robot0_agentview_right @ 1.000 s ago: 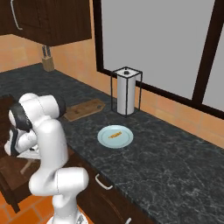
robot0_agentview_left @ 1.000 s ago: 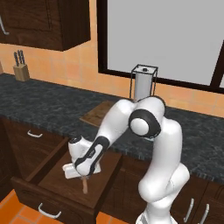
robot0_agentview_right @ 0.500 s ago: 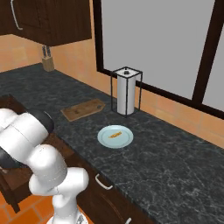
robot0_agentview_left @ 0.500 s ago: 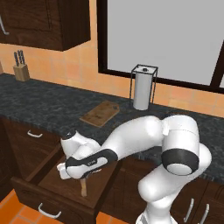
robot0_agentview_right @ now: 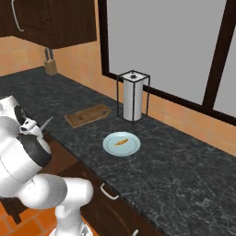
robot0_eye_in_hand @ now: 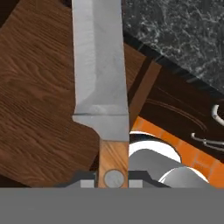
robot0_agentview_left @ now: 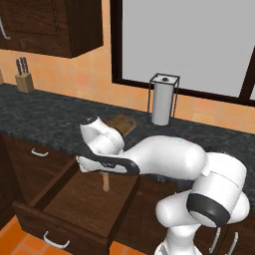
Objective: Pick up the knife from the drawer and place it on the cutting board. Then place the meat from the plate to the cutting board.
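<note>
Hand view, fingers clamped on knife (robot0_eye_in_hand: 102,78) handle, over open drawer (robot0_agentview_left: 74,206), meat (robot0_agentview_right: 121,141) on plate (robot0_agentview_right: 110,148)

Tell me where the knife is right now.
The knife is gripped by its wooden handle in the claw, lifted above the open drawer. In the right base view its blade pokes out toward the cutting board.

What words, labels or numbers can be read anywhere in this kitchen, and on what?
None can be read.
The knife blade is plain grey, its handle bare wood.
The paper towel roll, plate, cutting board and knife block carry no writing or signs.
</note>
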Controlling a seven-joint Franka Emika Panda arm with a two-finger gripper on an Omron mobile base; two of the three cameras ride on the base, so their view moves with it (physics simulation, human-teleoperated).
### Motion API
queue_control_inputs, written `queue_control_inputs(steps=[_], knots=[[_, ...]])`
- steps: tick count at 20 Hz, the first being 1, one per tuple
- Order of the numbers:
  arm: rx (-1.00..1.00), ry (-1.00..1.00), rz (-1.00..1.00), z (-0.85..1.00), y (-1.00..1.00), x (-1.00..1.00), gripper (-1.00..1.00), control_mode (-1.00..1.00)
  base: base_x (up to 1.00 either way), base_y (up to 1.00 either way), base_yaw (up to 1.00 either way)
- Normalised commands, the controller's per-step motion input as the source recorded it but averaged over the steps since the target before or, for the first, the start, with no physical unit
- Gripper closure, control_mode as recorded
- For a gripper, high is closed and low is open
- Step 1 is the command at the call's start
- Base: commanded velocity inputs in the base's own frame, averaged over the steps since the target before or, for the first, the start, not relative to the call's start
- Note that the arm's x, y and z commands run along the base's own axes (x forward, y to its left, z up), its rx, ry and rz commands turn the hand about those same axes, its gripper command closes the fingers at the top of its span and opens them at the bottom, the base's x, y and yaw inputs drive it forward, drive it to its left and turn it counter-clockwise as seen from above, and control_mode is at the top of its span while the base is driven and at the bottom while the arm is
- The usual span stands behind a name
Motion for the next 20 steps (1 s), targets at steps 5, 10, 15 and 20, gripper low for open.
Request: queue_control_inputs(steps=[5,10,15,20], knots=[[-0.04,0.01,-0.12,0.70,-0.83,1.00,1.00,-1.00,0.00,0.00,0.00],[-0.01,0.00,-0.20,0.18,-0.55,1.00,1.00,-1.00,0.00,0.00,0.00],[0.00,-0.13,-0.17,-0.08,-0.14,1.00,1.00,-1.00,0.00,0.00,0.00],[0.02,-0.13,-0.13,-0.24,-0.02,1.00,1.00,-1.00,0.00,0.00,0.00]])
